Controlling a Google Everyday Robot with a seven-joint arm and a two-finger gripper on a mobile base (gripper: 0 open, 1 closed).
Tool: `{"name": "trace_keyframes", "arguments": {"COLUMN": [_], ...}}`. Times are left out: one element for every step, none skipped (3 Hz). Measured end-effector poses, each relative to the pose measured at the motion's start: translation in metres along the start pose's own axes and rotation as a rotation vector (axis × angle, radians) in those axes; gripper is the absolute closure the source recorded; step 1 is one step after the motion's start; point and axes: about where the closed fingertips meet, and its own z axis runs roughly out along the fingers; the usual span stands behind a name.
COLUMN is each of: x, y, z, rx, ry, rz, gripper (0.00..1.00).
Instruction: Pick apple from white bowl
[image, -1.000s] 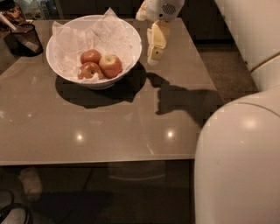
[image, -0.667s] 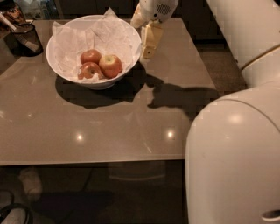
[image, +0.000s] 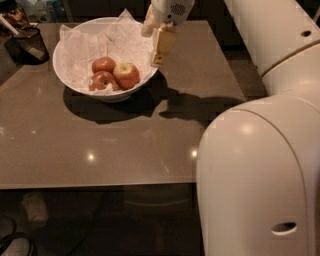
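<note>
- Apple (image: 126, 75) lies in the bowl (image: 67, 82), at about 4 o'clock from the bowl's centre, on the crumpled paper (image: 85, 45), with its pale patch turned upward.
- Two darker apples (image: 103, 65) are close at its 9 and 10 o'clock. They seem to touch it, so there is little free room on that side.
- Gripper (image: 160, 47) hangs above the bowl's rim at 3 o'clock, at about 1 o'clock from the apple and apart from it. It holds no apple. It is partly open.
- Risk one: the gripper is very near the rim. If it descends from this place it may hit the rim and push or tip the bowl on the table (image: 125, 145).
- Risk two: the neighbours are tight, so the gripper may take a darker apple instead, or wedge between two fruits.
- Risk three: the apple is round and smooth on loose paper — an off-centre squeeze may roll it away, or the paper may be caught together with it.
- A basket (image: 30, 45) at the bowl's 9 o'clock is well apart — no danger there, I think.
</note>
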Motion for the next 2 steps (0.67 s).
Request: {"name": "trace_keyframes", "arguments": {"x": [-0.009, -0.023], "y": [-0.006, -0.014], "z": [0.005, 0.011], "rx": [-0.005, -0.004], "ry": [-0.002, -0.005], "rz": [-0.027, -0.062], "gripper": [0.3, 0.31]}}
